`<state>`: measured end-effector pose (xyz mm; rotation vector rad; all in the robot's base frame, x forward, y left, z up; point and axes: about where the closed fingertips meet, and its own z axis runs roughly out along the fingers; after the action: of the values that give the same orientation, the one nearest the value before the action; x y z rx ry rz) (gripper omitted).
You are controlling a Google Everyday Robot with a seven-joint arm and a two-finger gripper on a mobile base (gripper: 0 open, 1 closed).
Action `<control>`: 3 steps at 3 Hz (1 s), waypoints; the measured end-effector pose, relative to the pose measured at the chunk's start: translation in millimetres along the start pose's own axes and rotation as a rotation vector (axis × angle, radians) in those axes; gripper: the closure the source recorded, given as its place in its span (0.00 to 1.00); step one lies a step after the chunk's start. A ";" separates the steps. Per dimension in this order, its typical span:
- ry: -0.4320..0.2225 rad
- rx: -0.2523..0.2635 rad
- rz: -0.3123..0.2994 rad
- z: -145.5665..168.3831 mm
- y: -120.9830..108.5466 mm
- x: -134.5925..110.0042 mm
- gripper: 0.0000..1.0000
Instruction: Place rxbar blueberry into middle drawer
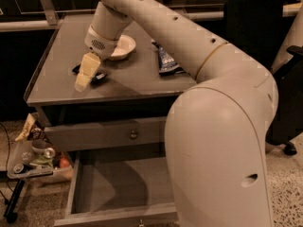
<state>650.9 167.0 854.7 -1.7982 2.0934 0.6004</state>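
The rxbar blueberry point(98, 77) is a dark flat bar lying on the grey cabinet top point(128, 82), left of centre. It shows on both sides of my gripper, which hides its middle. My gripper point(84, 79) points down at the bar from above, its cream tip at the bar. The middle drawer point(118, 188) stands pulled out below, a wide shallow grey tray with nothing visible inside. My arm's large white body covers its right part.
A white bowl point(124, 46) sits just behind the gripper. A blue-and-white chip bag point(165, 60) lies to the right on the top. The upper drawer with a round knob point(133, 135) is shut. A cluttered tray point(33, 162) stands at the left, and a black chair point(255, 18) at the right.
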 end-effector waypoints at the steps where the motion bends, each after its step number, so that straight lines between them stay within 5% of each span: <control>1: -0.003 -0.017 0.001 6.5 -1.1 -3.2 0.00; 3: -0.010 -0.057 -0.019 17.6 3.2 -17.8 0.00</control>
<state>650.1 191.5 848.7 -1.8401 2.0698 0.6696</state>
